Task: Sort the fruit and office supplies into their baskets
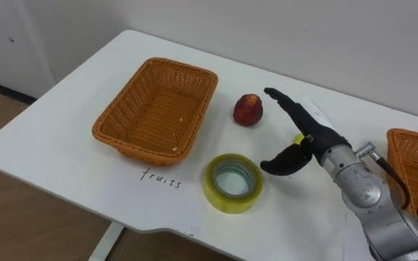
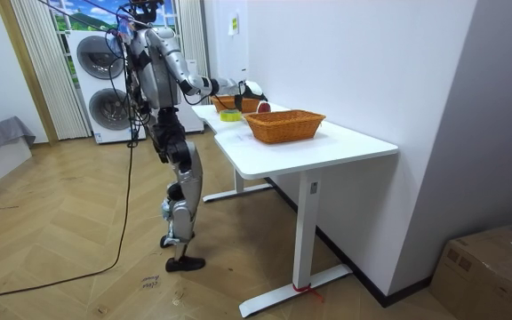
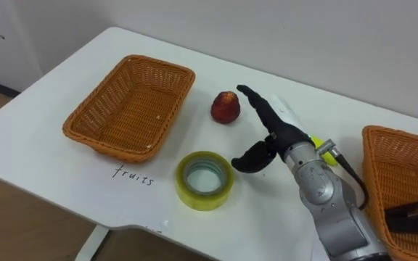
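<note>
Nearest on my right, a wicker basket (image 3: 401, 163) is cut off by the picture's edge. A dark thing (image 3: 412, 215) lies in it, too cropped for me to name. In front of me on the white table (image 1: 64, 159) a roll of yellow tape (image 1: 233, 183) lies flat with its hole facing up.

Just beyond the roll hangs my right hand (image 1: 316, 141), which covers most of a small yellow object (image 1: 298, 138). Only a sliver shows between thumb and fingers, so I cannot say what it is. My fingers are stretched straight and point away from me. The thumb is spread wide toward the tape, and the hand grasps nothing.

Just left of my fingertips sits a round fruit (image 1: 248, 109), red with a paler patch. It rests on the table outside either basket, and no fingertip touches it.

To its left lies the long wicker fruit basket (image 1: 182, 67), with a handwritten word on the table before it.
</note>
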